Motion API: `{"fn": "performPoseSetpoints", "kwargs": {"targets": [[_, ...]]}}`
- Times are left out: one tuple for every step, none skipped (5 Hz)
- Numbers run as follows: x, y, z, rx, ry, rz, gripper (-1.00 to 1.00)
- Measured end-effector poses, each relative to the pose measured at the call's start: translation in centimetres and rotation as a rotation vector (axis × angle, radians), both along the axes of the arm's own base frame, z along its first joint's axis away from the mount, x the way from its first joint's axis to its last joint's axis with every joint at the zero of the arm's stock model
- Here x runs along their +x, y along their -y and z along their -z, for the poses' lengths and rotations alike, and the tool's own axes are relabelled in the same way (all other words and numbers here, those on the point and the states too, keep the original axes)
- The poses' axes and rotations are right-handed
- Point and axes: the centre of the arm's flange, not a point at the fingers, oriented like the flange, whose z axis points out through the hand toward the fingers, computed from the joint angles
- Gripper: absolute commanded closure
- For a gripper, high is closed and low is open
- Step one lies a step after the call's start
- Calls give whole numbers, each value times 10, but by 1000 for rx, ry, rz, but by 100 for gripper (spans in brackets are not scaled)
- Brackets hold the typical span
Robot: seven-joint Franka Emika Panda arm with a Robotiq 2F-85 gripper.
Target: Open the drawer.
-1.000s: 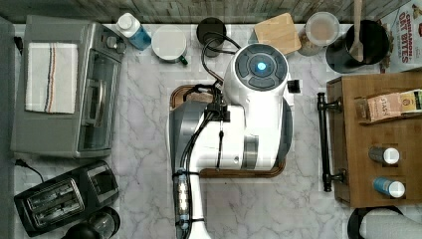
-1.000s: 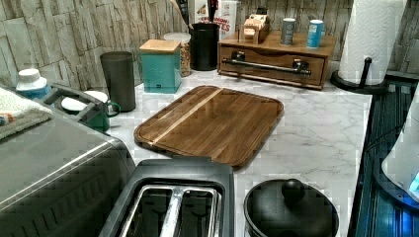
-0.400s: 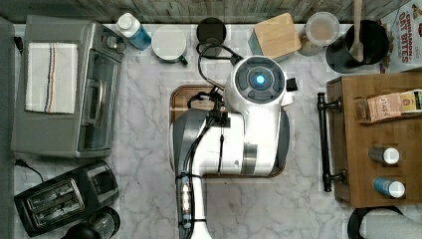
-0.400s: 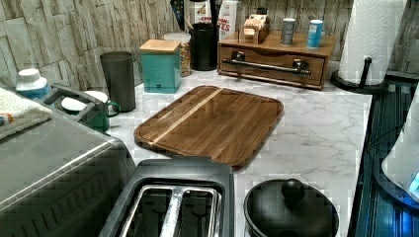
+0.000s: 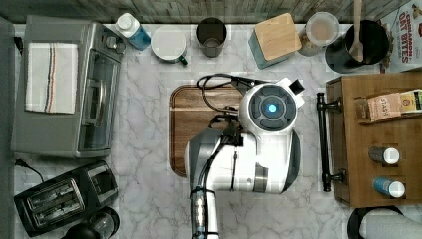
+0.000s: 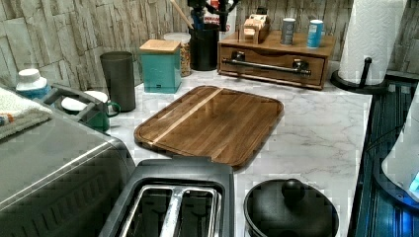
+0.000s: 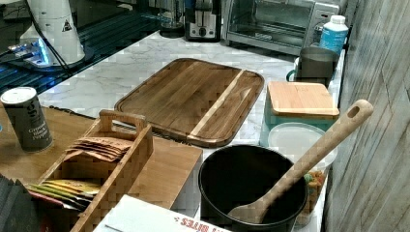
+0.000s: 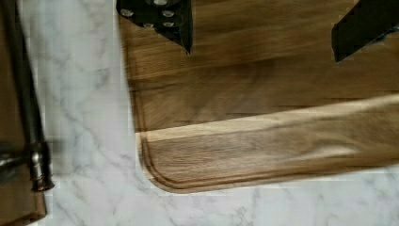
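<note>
The medium-brown wooden drawer (image 6: 271, 62) fronts a boxy cabinet (image 5: 378, 144) at the top view's right. Its long black bar handle (image 5: 324, 142) runs along the side that faces the arm, and the drawer sits flush in the cabinet in the left view. My white arm (image 5: 268, 107) hangs over the flat dark wooden tray (image 5: 199, 124), left of the handle in the top view. In the wrist view my gripper (image 8: 262, 49) is open, its black fingers (image 8: 174, 23) spread wide above the tray (image 8: 263, 141) with nothing between them. The handle (image 8: 28, 117) lies off to one side, apart from the fingers.
A grey toaster oven (image 5: 69, 89) and a black toaster (image 5: 59, 199) stand at the top view's left. Along the back wall are a bottle (image 5: 132, 30), a mug (image 5: 169, 44), a dark cup (image 5: 211, 35), a teal canister (image 5: 276, 37) and a black pot (image 5: 358, 45). Spice jars (image 5: 385, 155) sit on the cabinet.
The arm's wrist has moved toward the top view's bottom and slightly right, nearer the drawer handle. The drawer has not moved.
</note>
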Motion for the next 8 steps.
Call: {"fn": "performPoseSetpoints", "kwargs": {"targets": [[-5, 27, 7, -3, 0, -69, -100], [-7, 67, 7, -20, 78, -58, -100], [-15, 116, 14, -41, 111, -70, -100], [-31, 162, 31, -48, 85, -90, -100], [-51, 201, 44, -55, 83, -79, -100], [-67, 224, 56, -62, 103, -66, -100], [-75, 232, 67, -41, 119, -27, -100], [-78, 227, 81, -27, 94, -53, -100]]}}
